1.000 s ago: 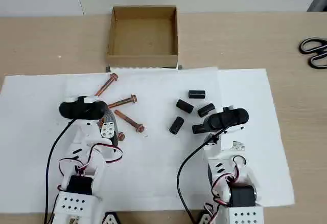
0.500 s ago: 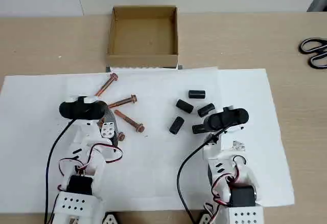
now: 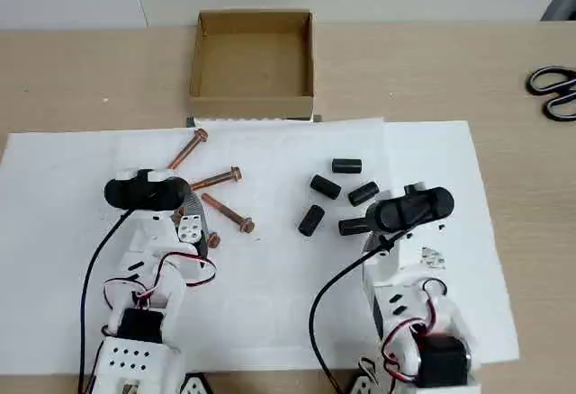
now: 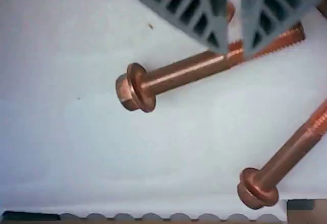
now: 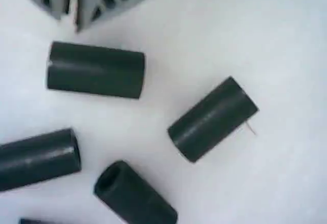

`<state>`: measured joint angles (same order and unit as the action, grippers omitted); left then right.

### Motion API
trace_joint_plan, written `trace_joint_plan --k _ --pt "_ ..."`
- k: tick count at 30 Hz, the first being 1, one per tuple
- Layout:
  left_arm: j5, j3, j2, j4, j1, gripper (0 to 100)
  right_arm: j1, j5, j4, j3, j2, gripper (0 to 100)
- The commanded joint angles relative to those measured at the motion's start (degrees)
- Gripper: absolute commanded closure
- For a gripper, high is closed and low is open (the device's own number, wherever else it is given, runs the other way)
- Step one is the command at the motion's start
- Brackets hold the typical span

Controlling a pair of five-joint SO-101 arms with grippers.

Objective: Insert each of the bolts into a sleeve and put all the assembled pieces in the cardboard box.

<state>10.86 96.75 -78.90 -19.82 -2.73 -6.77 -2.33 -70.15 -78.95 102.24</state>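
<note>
Several copper bolts [image 3: 216, 178] lie on the white paper by the left arm [image 3: 148, 192]. Black sleeves [image 3: 325, 186] are scattered ahead of the right arm [image 3: 412, 207]. The cardboard box [image 3: 252, 104] stands at the back with nothing in it. My left gripper [image 4: 232, 47] is shut, its tips just over the threaded shaft of one bolt [image 4: 173, 78]; a second bolt [image 4: 286, 162] lies beside it. My right gripper [image 5: 75, 22] is shut too, hanging beside a sleeve [image 5: 96, 70], with other sleeves [image 5: 212, 119] lying farther off.
A sheet of white paper [image 3: 270, 304] covers the wooden table under both arms. Black scissors [image 3: 553, 88] lie at the far right edge. Open paper stretches between the bolts and the sleeves.
The right arm has shifted a little to the right, away from the sleeves. The left arm, the bolts and the sleeves have stayed put.
</note>
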Motion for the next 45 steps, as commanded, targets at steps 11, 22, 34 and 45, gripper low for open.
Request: trace_joint_plan --k 11,22,34,45 --pt "-6.4 -3.6 -0.1 -5.8 -5.4 99 5.8 -2.6 0.5 17.0 -16.3 99.4" --pt "-7.3 -33.8 0.1 -40.0 -1.1 99 5.5 8.7 -21.0 63.3 -68.8 99.4" --pt "-7.3 -34.2 2.9 -43.9 6.7 99 4.3 3.9 -27.4 87.6 -95.5 99.5" --pt "-12.9 -58.2 39.4 -55.0 11.1 99 4.4 3.5 -27.3 87.5 -100.2 99.1"
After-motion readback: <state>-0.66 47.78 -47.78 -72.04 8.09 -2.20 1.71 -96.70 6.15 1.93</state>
